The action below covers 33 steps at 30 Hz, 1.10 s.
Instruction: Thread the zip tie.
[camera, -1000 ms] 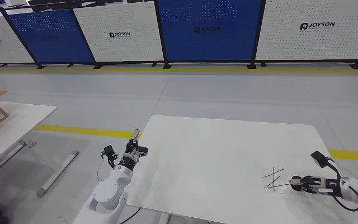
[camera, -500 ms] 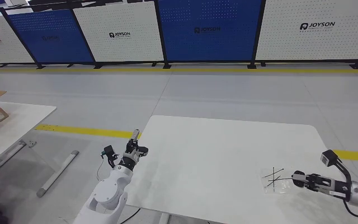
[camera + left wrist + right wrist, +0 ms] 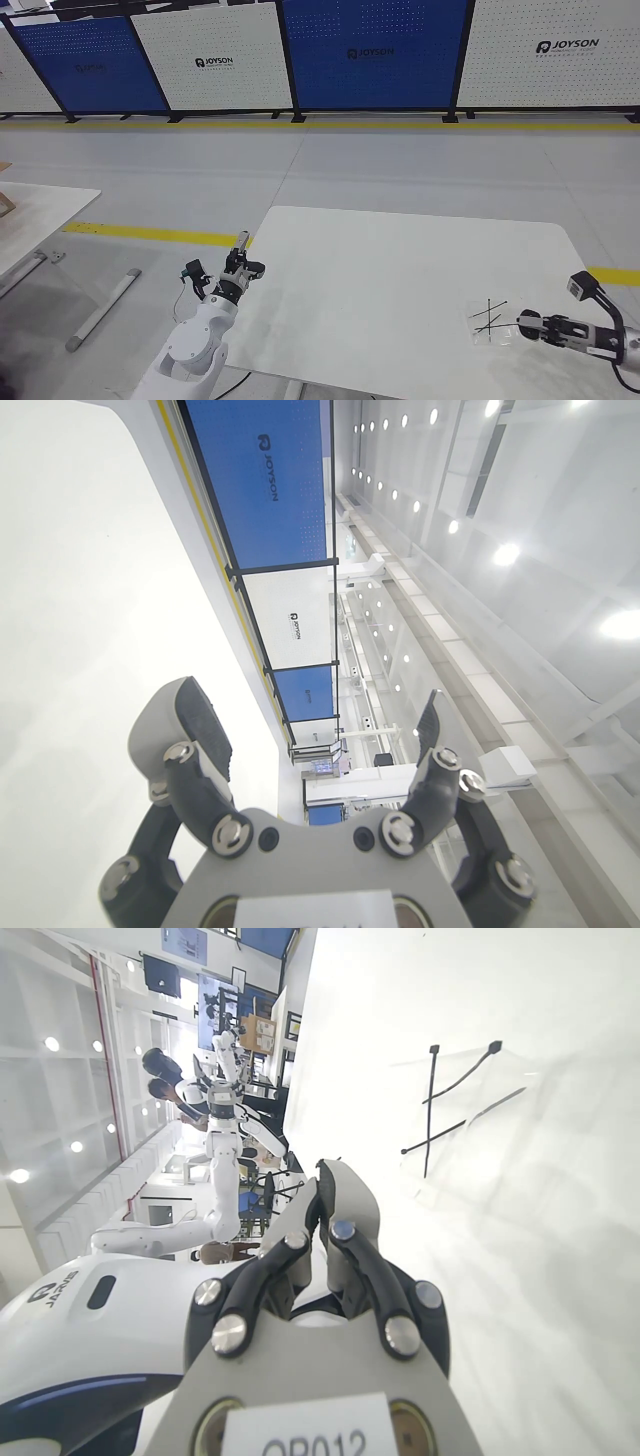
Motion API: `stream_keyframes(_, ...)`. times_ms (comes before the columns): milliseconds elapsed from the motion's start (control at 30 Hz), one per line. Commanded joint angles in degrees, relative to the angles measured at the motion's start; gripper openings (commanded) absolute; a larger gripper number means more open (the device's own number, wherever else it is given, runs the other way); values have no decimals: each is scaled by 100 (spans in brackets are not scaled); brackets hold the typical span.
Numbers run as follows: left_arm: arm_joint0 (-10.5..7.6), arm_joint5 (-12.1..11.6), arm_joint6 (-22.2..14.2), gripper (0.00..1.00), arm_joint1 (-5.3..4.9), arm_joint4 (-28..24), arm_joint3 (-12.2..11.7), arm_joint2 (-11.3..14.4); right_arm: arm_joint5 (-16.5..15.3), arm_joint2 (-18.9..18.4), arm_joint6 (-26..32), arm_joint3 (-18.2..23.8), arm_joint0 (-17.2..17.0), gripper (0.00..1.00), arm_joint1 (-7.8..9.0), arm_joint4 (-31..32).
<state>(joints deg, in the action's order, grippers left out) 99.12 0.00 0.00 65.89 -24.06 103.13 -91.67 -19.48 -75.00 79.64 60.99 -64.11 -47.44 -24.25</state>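
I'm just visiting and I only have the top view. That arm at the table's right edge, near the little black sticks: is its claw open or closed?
Observer: Closed. In the right wrist view the right gripper has its fingers pressed together with a thin black zip tie between them.
Operator: And how many sticks are there?
Observer: Three more zip ties, each with a small square head, crossing one another and lying clear of the gripper.
Operator: What about the other claw?
Observer: The left gripper is wide open and empty.
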Motion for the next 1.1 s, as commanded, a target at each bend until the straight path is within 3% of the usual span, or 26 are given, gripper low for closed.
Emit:
stream_keyframes(0, 0, 0, 0, 100, 0, 0, 0, 0, 0, 0, 0, 0, 0, 0, 0, 0)
stream_keyframes(400, 0, 0, 0, 100, 0, 0, 0, 0, 7, 5, -62, 51, -25, 0, -4, -11)
stream_keyframes(667, 0, 0, 0, 100, 0, 0, 0, 0, 0, -596, 0, 1186, -832, 0, 45, -682)
stream_keyframes(1067, 0, 0, 0, 100, 0, 0, 0, 0, 0, -604, 0, 1211, -879, 0, 43, -700)
